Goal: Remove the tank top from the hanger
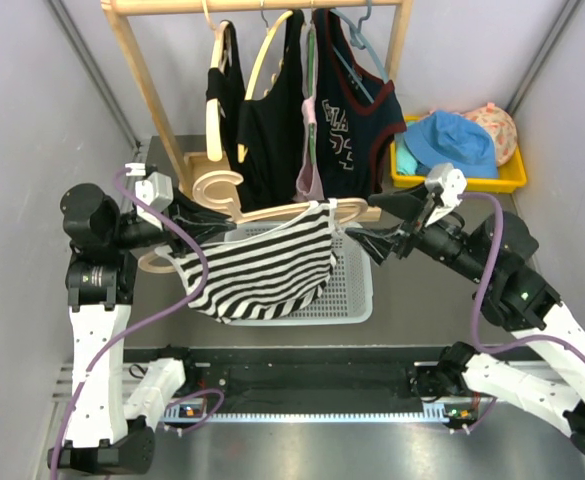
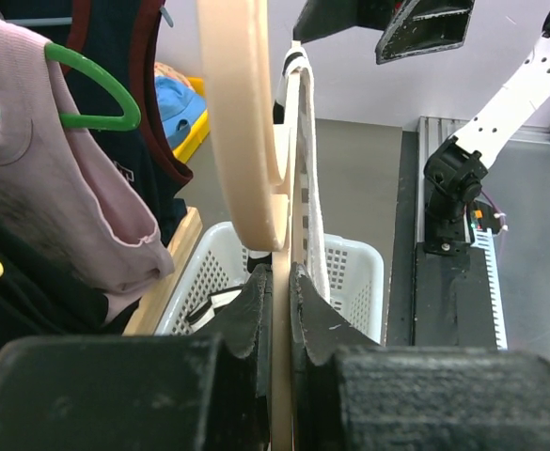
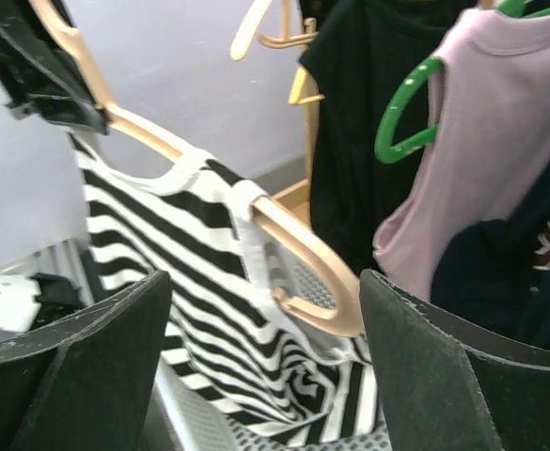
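Up and just left of the basket (image 1: 360, 300), left gripper (image 1: 177, 215) clenched on the middle of the hanger (image 1: 272, 212). Over the basket, striped tank top (image 1: 262, 265) hung there, long axis left to right. Just right of the basket, right gripper (image 1: 377, 228) spread wide, nearer to the right strap.

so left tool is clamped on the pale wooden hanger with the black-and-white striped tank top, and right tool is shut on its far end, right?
No, the right tool is open: the right wrist view shows its fingers spread wide, the end of the pale wooden hanger between them. The left tool is clamped on that hanger, which carries the black-and-white striped tank top.
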Controlling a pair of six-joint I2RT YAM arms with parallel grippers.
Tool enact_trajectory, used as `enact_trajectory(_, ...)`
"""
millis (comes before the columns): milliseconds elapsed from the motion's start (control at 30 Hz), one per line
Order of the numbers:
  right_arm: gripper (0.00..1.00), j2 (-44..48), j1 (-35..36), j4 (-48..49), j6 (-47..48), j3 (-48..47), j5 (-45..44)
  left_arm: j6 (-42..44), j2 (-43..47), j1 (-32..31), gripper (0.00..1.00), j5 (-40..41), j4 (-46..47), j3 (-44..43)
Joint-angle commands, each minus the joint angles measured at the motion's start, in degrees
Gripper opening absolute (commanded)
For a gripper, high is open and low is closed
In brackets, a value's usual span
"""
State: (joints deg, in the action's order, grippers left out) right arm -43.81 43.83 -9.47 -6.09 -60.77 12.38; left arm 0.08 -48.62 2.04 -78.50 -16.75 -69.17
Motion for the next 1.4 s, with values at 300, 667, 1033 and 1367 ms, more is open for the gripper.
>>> enact_trajectory(300,0.60,-7.6,0.4,8.9,-7.3,0.3,5.1,1.1,1.2,-0.1,0.00,0.2,1.5,-1.6)
enact_trajectory(667,0.70,-0.1,0.5,2.2,-7.4,2.9,0.6,2.8,1.3,-0.1,0.00,0.6,0.0,-1.4)
enact_trajectory(1033,0.79,1.4,0.4,4.3,-11.6,5.0,11.4,2.6,1.5,0.0,0.00,0.6,0.0,-1.8)
enact_trajectory(1367,0.77,-5.0,0.4,11.6,-13.4,4.8,13.1,2.8,2.0,0.0,0.00,0.5,-0.4,-1.6)
